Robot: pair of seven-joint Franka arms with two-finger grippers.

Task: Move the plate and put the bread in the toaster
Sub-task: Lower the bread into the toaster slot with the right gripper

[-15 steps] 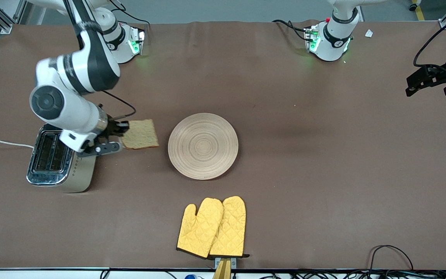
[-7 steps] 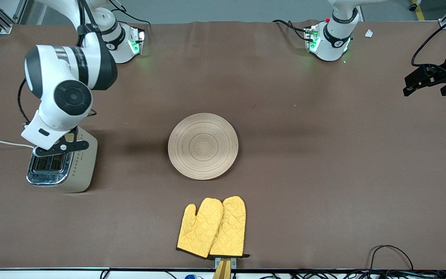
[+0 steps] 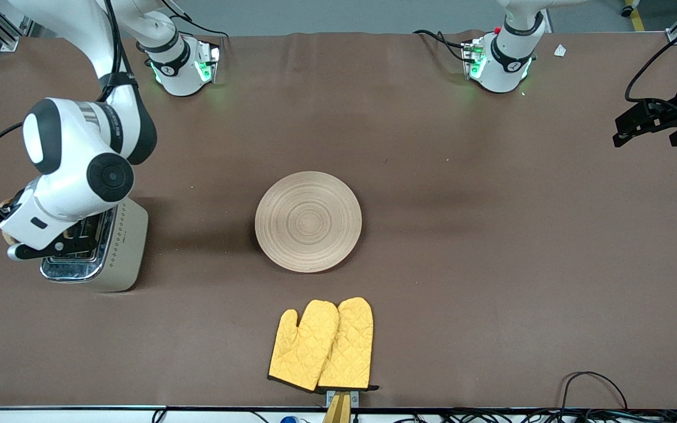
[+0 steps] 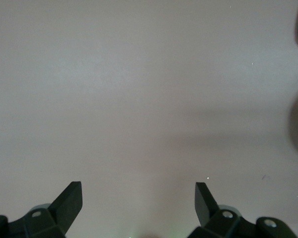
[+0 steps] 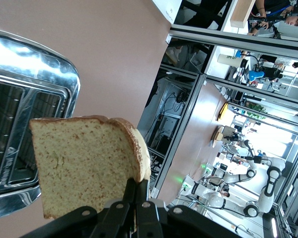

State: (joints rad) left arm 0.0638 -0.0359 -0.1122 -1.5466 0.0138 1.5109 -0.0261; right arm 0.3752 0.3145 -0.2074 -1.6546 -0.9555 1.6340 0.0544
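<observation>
The right gripper pinches the speckled, dark-crusted square bread slice upright over the chrome-topped cream toaster. The grooved round wooden plate lies mid-table. The left gripper waits, gaping.

Both arms have glossy white rounded shells with black bands at the joints and black round joint caps. Each base, white with black rings, glows green on one side, and black cables trail from it. A black cable loops along the right arm's white forearm. The left arm's black two-finger gripper has wedge-shaped black fingers on grey mounts with small round screw holes.
</observation>
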